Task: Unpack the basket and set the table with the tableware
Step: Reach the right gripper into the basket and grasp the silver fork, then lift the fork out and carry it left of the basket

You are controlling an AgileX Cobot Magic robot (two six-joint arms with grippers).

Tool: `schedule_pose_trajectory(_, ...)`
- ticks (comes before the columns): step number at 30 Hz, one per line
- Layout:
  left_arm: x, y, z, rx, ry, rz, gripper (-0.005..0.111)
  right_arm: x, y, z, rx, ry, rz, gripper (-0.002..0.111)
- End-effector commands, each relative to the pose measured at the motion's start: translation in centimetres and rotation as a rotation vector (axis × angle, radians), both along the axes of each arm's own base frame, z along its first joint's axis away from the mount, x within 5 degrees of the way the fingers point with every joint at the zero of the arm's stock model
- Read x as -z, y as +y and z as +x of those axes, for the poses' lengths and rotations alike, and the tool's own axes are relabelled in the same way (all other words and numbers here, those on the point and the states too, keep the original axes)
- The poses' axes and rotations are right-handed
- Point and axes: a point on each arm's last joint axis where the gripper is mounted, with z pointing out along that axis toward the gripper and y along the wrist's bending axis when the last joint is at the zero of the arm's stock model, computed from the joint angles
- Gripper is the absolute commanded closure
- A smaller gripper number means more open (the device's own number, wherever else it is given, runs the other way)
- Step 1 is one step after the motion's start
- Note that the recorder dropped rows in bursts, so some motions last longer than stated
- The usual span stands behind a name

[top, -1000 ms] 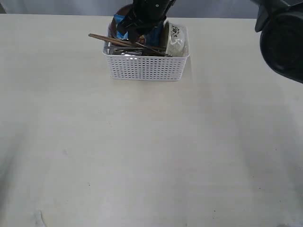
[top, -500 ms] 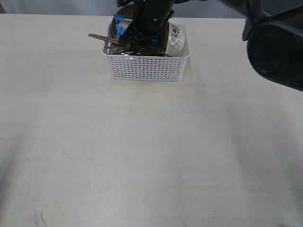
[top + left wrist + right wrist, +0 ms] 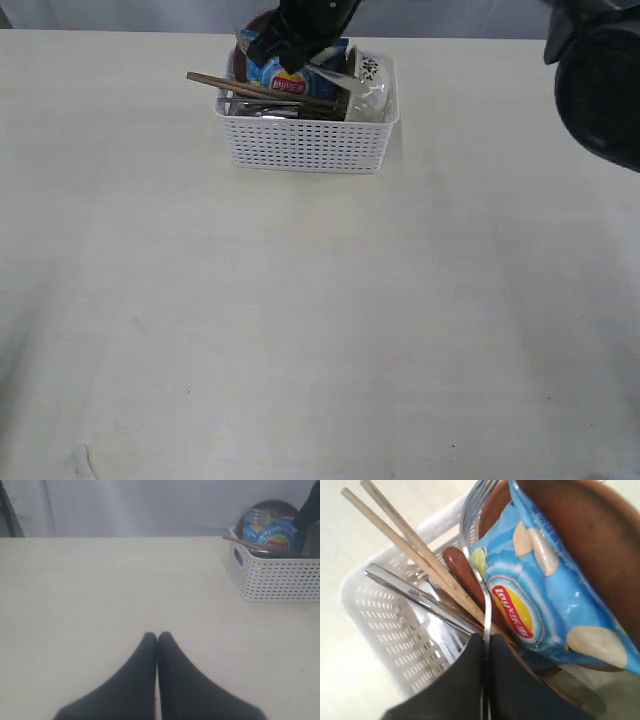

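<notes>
1. One table [image 3: 300, 330], pale cream and broad, is the largest thing here. No tableware lies on it yet, so I judge the setting has hardly begun.
2. One white grid-sided basket [image 3: 308, 145] stands at the far middle of the table, packed full.
3. The brown round plate [image 3: 580, 530] stands on edge inside the basket with a blue chip bag [image 3: 530, 595] leaning against it. A white bowl [image 3: 375, 85] is wedged at the basket's right end.
4. Two wooden chopsticks [image 3: 410, 545] lie slantwise and stick out over the rim. A steel knife [image 3: 415, 595] and a reddish wooden spoon [image 3: 462, 575] lie beside them.
5. The steel fork [image 3: 487, 612] is slim and bright, and it is the piece in hand.
   - Its handle runs straight out from the right claw [image 3: 485, 640], and its tines rest up by the plate's edge.
   - The right claw looks clamped on the handle, its fingers pressed together around it.
   - The bag touches the fork on one side, the spoon and chopsticks on the other. A pull along the fork's own length, upward, seems least likely to drag them.
6. The left claw [image 3: 157, 636] hangs over bare table with its fingers together on nothing, well apart from the basket. The right arm is therefore the nearer one.
</notes>
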Motion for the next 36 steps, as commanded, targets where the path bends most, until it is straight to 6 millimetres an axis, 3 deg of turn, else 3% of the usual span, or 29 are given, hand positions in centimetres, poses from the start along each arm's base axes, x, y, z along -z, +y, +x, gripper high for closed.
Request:
schedule_pose_trajectory(1, 0.0, 0.0, 0.0, -0.003, -0.011, 0.004, 0.107, -3.6, -0.6, -0.9, -0.003, -0.036, 0.031, 0.109)
schedule_pose_trajectory(9, 0.0, 0.0, 0.0, -0.003, -0.011, 0.004, 0.107, -8.3, -0.2, -4.2, -0.005, 0.010, 0.075, 0.109)
schedule_pose_trajectory(12, 0.0, 0.0, 0.0, -0.003, -0.011, 0.004, 0.107, -9.3, 0.9, -5.9, 0.014, 0.042, 0.094, 0.109)
schedule_pose_trajectory(17, 0.0, 0.0, 0.0, -0.003, -0.011, 0.004, 0.107, -9.6, 4.3, -8.9, 0.069, 0.089, 0.118, 0.109)
schedule_pose_trajectory(22, 0.0, 0.0, 0.0, -0.003, -0.011, 0.004, 0.107, -8.0, 8.8, -12.7, 0.157, 0.171, 0.116, 0.109)
schedule_pose_trajectory(27, 0.0, 0.0, 0.0, -0.003, -0.011, 0.004, 0.107, -6.0, 12.4, -15.2, 0.320, 0.114, 0.108, 0.109)
schedule_pose_trajectory(36, 0.0, 0.0, 0.0, -0.003, -0.011, 0.004, 0.107, 1.9, 15.1, -16.2, 0.615, 0.013, -0.059, 0.109)
